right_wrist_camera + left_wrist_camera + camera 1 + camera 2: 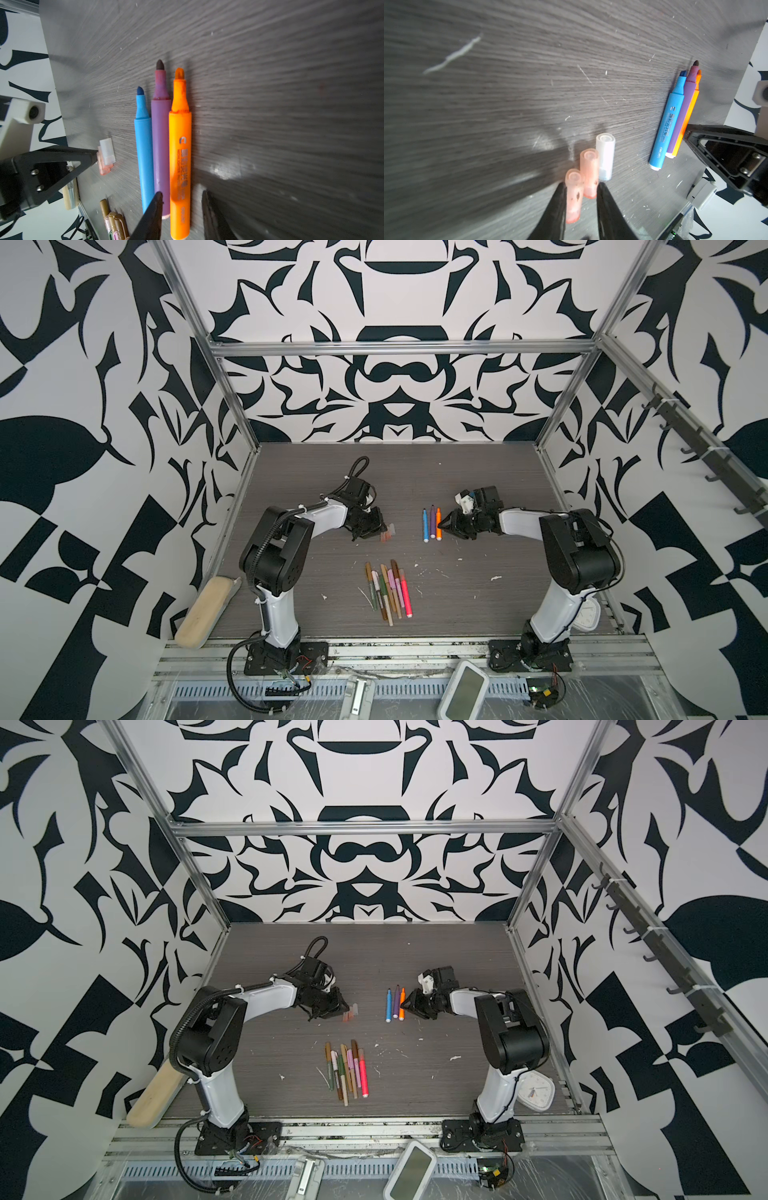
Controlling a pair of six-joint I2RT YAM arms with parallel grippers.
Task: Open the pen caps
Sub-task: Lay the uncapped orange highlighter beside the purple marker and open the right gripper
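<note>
Nearest to us on the desk [478,614] lies a bundle of thin pens [388,591]. These seem to have their caps on, so we judge them to be the work that is left. They overlap, and we cannot count them surely. Small white scraps [495,578] lie around the bundle. Farther away, at 12 o'clock from the bundle, three pen caps [588,174] lie loose side by side on the desk, two pinkish and one clear. At 3 o'clock from them, a little apart, the blue marker [143,155], the purple marker [161,145] and the orange marker [180,166] lie touching each other with bare tips, so we judge three pens to be done. The left claw [581,187] has its jaws apart around the end of one pinkish cap, not pressing it. The right claw [181,193] is also apart, astride the back part of the orange marker, with a gap on one side. In both top views the claw tips are too small to read. The right wrist view has the blue marker's back end hidden by a finger, and the desk there is blurred.
</note>
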